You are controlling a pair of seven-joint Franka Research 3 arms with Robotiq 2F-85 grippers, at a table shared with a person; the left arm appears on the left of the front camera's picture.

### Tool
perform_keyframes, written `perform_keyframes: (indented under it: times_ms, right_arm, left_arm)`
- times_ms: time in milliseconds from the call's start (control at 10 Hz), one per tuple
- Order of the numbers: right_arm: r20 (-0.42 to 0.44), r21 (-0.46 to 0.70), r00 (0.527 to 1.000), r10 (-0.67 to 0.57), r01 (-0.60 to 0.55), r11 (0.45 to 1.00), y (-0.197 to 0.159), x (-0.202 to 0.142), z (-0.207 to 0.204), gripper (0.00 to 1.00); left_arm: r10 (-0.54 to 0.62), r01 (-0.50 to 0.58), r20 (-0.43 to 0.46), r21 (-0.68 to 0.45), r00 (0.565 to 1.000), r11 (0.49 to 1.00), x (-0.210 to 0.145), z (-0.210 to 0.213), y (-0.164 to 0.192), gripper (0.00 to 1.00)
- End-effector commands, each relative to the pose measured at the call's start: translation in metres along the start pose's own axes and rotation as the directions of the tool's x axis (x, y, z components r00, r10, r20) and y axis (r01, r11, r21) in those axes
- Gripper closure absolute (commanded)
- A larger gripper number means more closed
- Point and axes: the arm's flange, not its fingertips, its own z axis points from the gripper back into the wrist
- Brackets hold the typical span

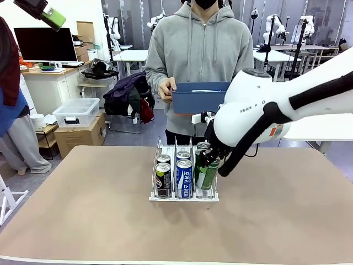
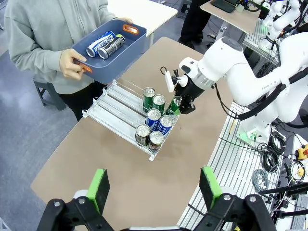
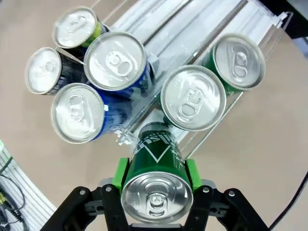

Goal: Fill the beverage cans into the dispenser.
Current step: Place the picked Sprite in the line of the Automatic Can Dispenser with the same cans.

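Observation:
The dispenser [image 1: 156, 196] stands mid-table with black, blue and green beverage cans upright in its three lanes. My right gripper [image 1: 208, 162] is shut on a green can [image 1: 207, 174], which leans at the front end of the right-hand lane. In the right wrist view that green can [image 3: 155, 166] sits tilted between the green pads [image 3: 120, 174], just in front of two upright green cans [image 3: 193, 97]. My left gripper [image 2: 154, 187] hangs open high above the table, also seen at the top left as the left gripper [image 1: 47, 14]. From there the dispenser [image 2: 113, 106] and held can [image 2: 174, 105] lie below.
A person at the far edge holds a blue bin [image 1: 190, 100] above the dispenser's back end. The bin [image 2: 139, 41] carries two more cans [image 2: 106, 44] lying flat. Bare brown table [image 1: 83, 210] surrounds the dispenser on all sides but the back.

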Motion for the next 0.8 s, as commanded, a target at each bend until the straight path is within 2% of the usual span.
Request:
perform_keyframes:
  times_ms: [0, 500, 600, 700]
  right_arm:
    - [0.019, -0.087, 1.0, -0.012, 0.013, 0.996, 0.0003, 0.0193, -0.0069, 0.42]
    - [-0.036, -0.056, 0.999, 0.027, -0.029, 0.998, 0.0056, 0.0183, -0.015, 0.42]
    - [-0.052, -0.028, 0.998, 0.027, -0.028, 0.999, 0.0061, 0.0176, -0.0131, 0.27]
    - [-0.053, -0.02, 0.998, 0.027, -0.028, 0.999, 0.0049, 0.0164, -0.0087, 0.23]
  left_arm:
    - [-0.005, 0.005, -0.006, -0.003, 1.0, 1.0, -0.0022, -0.0006, -0.0005, 0.0]
    - [-0.005, 0.005, -0.006, -0.003, 1.0, 1.0, -0.0022, -0.0006, -0.0005, 0.0]
    - [-0.005, 0.005, -0.006, -0.003, 1.0, 1.0, -0.0022, -0.0006, -0.0005, 0.0]
    - [-0.005, 0.005, -0.006, -0.003, 1.0, 1.0, -0.0022, -0.0006, -0.0005, 0.0]
